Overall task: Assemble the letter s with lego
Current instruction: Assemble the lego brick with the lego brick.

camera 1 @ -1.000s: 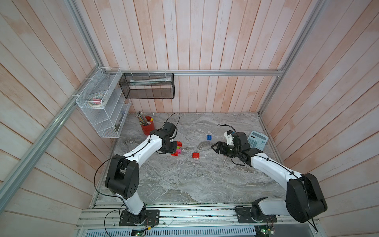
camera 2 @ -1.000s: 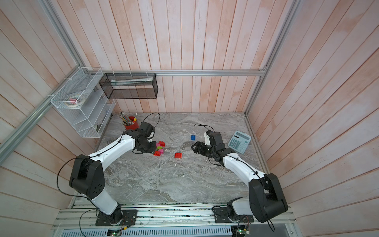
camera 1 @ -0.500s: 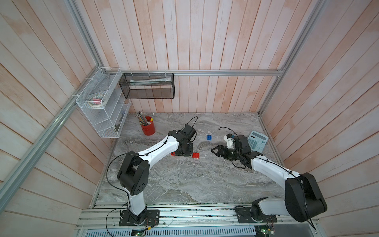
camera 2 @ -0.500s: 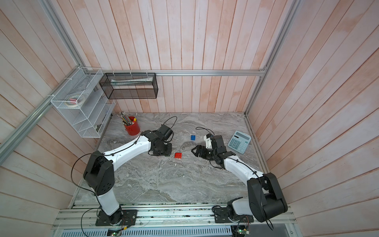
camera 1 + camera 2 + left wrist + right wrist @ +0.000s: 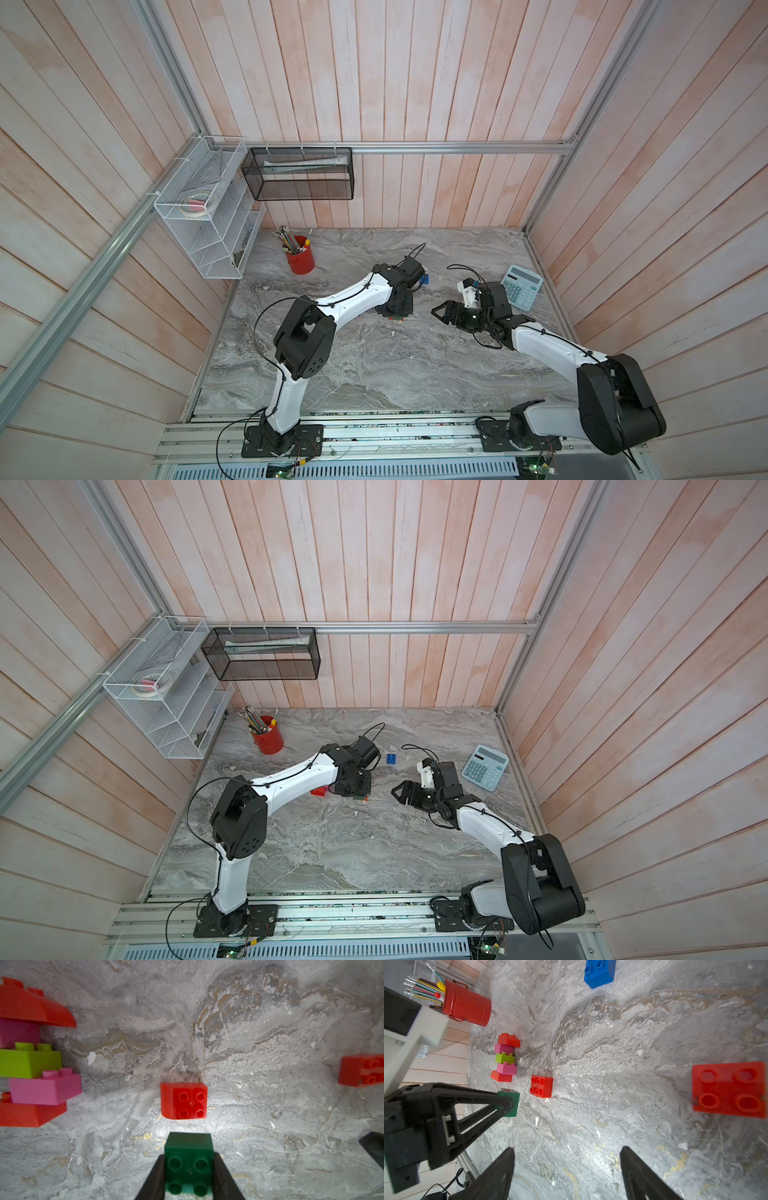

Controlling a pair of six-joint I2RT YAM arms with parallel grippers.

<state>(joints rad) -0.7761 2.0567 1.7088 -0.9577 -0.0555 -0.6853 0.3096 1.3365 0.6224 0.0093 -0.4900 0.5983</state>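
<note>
Left arm had swung from the left-centre of the frame, by the red pencil cup [image 5: 300, 259], to the middle of the marble table [image 5: 374, 374]. The right arm had barely shifted.

- Left gripper [image 5: 188, 1157] was clamped on a dark green brick [image 5: 189, 1164], one finger on each side. The brick was held clear of the table.
- Red square brick [image 5: 184, 1101] lay just ahead of the green one, apart from it.
- Joined column of red, pink, lime, pink and red bricks [image 5: 505, 1057] lay flat on the table near that, mostly hidden under the left arm in both top views.
- Blue brick [image 5: 391, 759] sat just below frame centre in a top view, between the two wrists.
- Second loose red brick [image 5: 729, 1089] lay near the right gripper [image 5: 566, 1153], whose jaws stood wide apart with nothing between them.
- Calculator [image 5: 521, 286] sat at right-centre of the frame.
</note>
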